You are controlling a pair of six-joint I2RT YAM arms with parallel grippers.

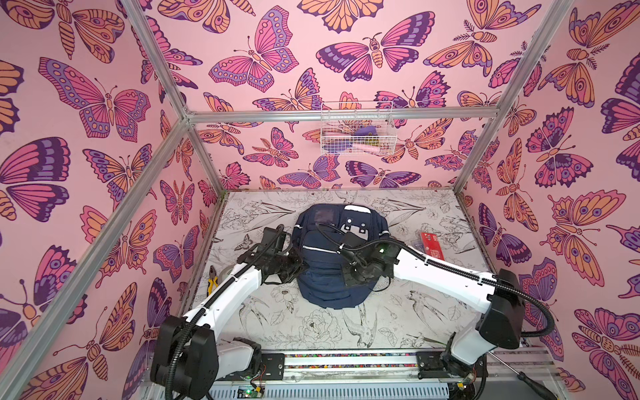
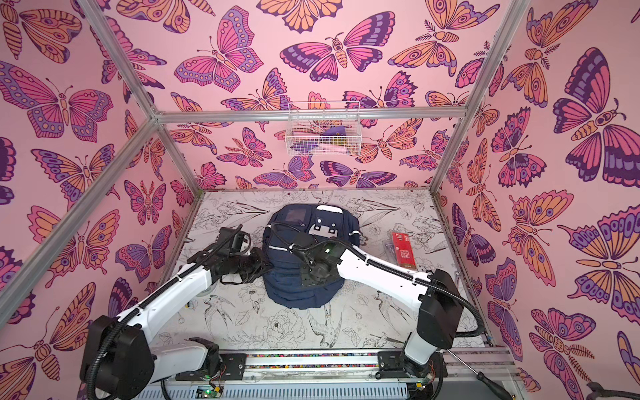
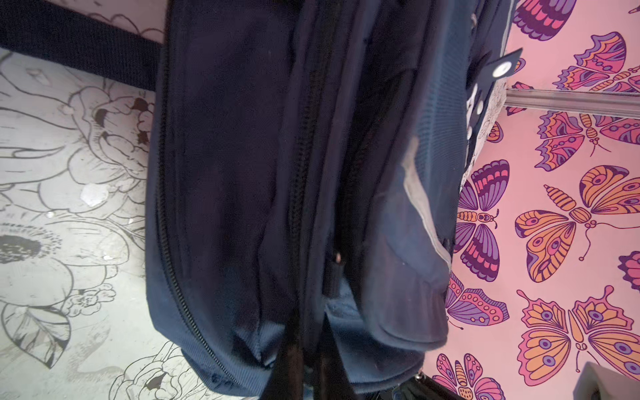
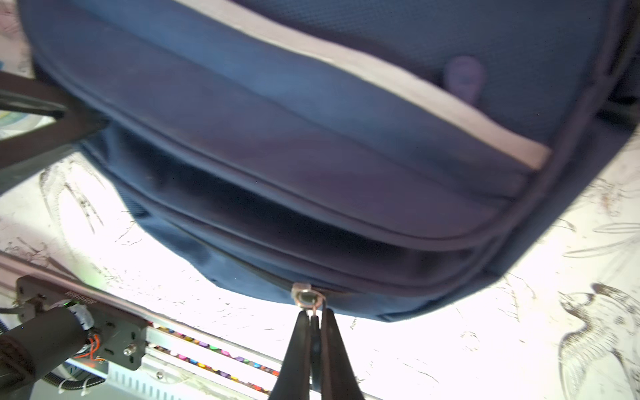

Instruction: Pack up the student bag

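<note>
Basically, student bag (image 1: 332, 277) lay flat on the surface (image 1: 415, 311), long axis running at a slant to the right hand (image 4: 313, 315); that hand was clamped on the zipper pull (image 4: 304, 296) at the bag's near end; left hand (image 3: 306, 367), closed, apparently nipped side fabric.

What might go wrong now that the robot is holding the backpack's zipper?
1. The right gripper pinches only the tip of the thin zipper pull, so the pull could slip out.
2. The left gripper seems to pinch just loose fabric at the side of the backpack. The soft bag may slide or bunch up instead of unzipping.
</note>
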